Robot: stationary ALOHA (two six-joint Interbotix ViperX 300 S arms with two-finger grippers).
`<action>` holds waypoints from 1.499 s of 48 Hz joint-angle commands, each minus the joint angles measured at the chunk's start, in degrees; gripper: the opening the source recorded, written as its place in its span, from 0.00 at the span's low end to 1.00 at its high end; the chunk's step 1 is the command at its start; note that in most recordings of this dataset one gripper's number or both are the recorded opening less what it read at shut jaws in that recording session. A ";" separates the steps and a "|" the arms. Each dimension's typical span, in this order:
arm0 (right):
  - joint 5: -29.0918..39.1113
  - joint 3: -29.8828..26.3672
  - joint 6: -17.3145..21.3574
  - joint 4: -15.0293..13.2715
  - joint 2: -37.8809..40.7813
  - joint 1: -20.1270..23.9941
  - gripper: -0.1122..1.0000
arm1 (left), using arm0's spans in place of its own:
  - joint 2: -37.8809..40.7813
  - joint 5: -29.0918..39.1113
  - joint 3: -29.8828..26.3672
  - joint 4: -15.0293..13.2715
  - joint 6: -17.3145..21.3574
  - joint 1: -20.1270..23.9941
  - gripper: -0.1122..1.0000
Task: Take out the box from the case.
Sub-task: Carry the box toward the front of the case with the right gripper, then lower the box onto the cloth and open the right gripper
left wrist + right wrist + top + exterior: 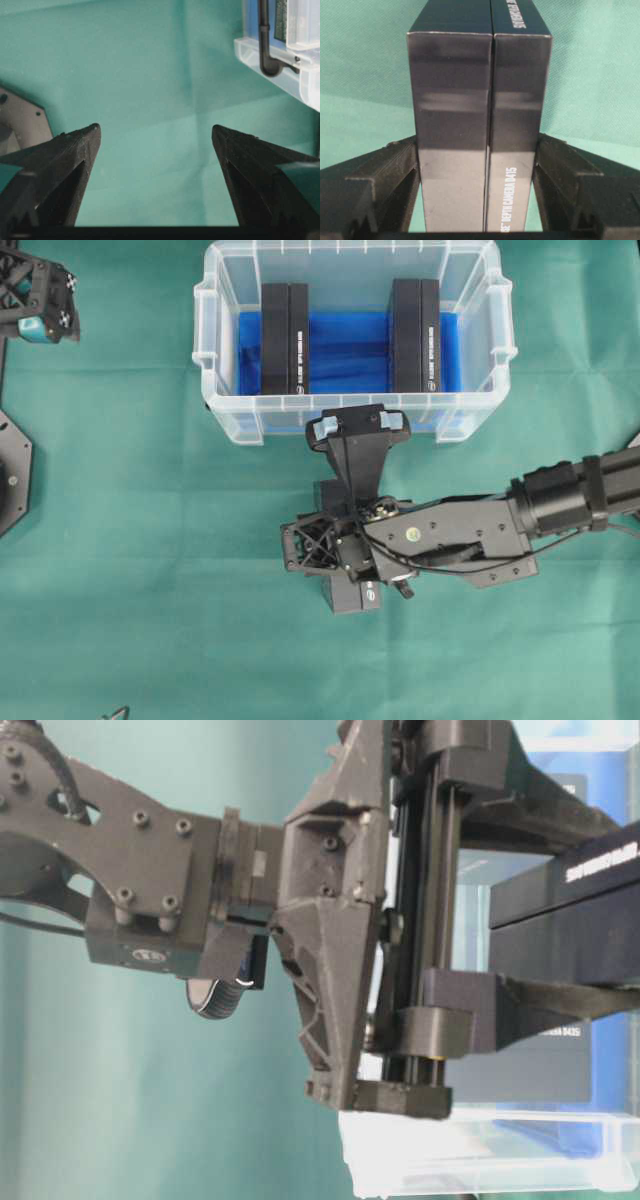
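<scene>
In the right wrist view a black box (480, 100) with white lettering, its two halves side by side, sits between my right gripper's (477, 142) fingers, which stand open on both of its sides. From overhead this box (355, 597) lies under the right gripper (340, 540), over the green cloth just in front of the case (205, 360). The case is a clear tub with a blue bottom, and two more black boxes (285, 338) (415, 335) stand in it. My left gripper (156, 135) is open over bare cloth, far off at the top left (40, 315).
The case's near wall (350, 420) lies right behind the right gripper's wrist. A corner of the case (280, 65) shows at the upper right of the left wrist view. A black mount plate (10, 475) sits at the left edge.
</scene>
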 commanded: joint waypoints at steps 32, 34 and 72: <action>0.26 -2.02 -0.09 -0.18 -3.78 0.09 0.94 | -0.18 -0.18 -0.70 0.18 0.00 -0.35 0.94; 0.88 -2.55 -0.18 -0.35 -4.57 0.09 0.94 | -0.18 -0.18 -0.70 0.18 0.00 -0.35 0.94; 15.82 -13.54 -3.87 -5.01 -10.02 -0.35 0.93 | -0.18 0.00 -0.79 -0.09 -0.79 -0.44 0.94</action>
